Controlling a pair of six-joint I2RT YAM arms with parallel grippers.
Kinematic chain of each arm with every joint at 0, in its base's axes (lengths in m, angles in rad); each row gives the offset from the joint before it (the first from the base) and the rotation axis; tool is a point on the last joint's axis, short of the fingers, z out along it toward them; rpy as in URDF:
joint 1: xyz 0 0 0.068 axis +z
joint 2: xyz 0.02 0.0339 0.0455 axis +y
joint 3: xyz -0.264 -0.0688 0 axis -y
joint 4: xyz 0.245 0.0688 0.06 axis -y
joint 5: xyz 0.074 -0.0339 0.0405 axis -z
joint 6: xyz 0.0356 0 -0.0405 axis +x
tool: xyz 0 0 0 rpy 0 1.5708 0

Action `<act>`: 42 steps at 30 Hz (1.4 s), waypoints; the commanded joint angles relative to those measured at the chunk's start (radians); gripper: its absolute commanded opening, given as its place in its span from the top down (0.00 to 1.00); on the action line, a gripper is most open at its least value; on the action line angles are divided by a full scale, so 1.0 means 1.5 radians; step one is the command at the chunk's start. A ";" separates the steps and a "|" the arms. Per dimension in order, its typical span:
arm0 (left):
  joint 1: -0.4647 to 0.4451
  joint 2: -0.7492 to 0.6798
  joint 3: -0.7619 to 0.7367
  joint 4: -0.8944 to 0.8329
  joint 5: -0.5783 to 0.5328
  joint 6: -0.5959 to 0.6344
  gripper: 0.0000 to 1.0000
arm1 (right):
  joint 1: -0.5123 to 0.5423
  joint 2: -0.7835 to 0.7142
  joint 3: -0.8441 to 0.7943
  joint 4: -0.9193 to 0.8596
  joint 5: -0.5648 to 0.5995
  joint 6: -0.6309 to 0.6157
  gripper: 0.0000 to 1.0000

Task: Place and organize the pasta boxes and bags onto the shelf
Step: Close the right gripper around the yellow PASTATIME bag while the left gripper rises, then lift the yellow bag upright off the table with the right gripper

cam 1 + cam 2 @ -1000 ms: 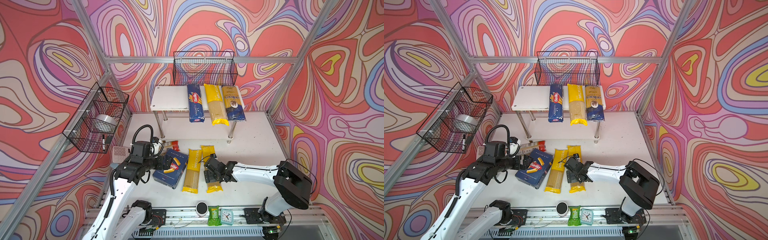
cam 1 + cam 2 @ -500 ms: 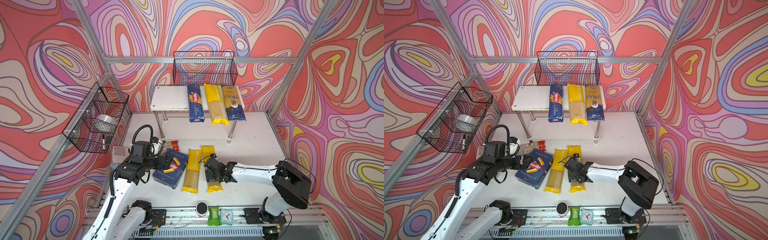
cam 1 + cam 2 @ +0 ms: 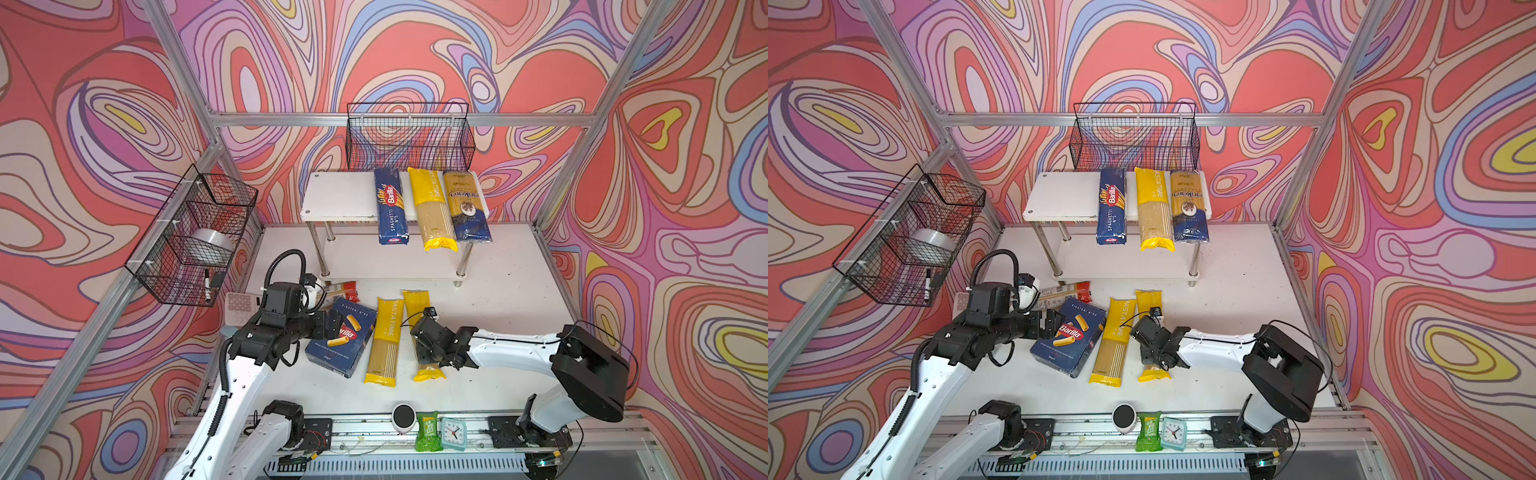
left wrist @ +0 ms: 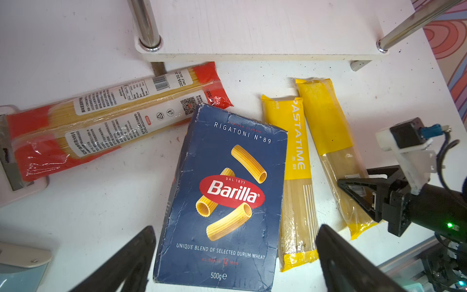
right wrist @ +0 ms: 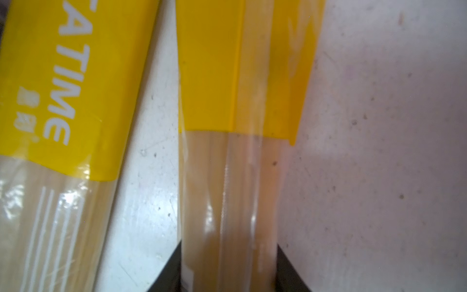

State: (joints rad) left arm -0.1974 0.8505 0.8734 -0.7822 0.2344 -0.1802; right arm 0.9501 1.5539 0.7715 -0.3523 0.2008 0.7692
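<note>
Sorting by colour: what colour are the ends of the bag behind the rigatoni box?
Red; the bag shows best in the left wrist view.

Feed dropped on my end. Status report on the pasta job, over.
Left gripper open at rigatoni box. Right gripper closing on yellow-ended bag, flat on table. Second yellow bag close alongside; three packs on shelf top.
</note>
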 commanded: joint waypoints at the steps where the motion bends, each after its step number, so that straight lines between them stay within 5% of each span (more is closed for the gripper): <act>1: -0.002 -0.007 -0.007 -0.004 -0.007 0.002 0.00 | 0.004 -0.017 -0.017 -0.011 -0.006 0.012 0.66; 8: -0.002 -0.008 -0.006 -0.003 -0.011 0.002 0.00 | 0.003 -0.055 -0.004 -0.036 0.002 0.010 0.87; 16: -0.002 -0.010 -0.005 -0.004 -0.019 0.003 0.00 | 0.022 -0.119 0.031 -0.065 0.020 0.008 0.97; 27: -0.002 -0.018 0.023 -0.021 -0.047 -0.015 0.00 | 0.078 -0.191 0.127 -0.156 0.057 0.002 1.00; 42: 0.014 -0.018 0.070 -0.054 -0.064 -0.050 0.00 | 0.225 -0.123 0.338 -0.269 0.114 -0.016 1.00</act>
State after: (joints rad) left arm -0.1875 0.8215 0.9436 -0.8349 0.1368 -0.2405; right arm 1.2530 1.3571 1.1831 -0.7998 0.2901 0.7700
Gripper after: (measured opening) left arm 0.999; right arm 0.247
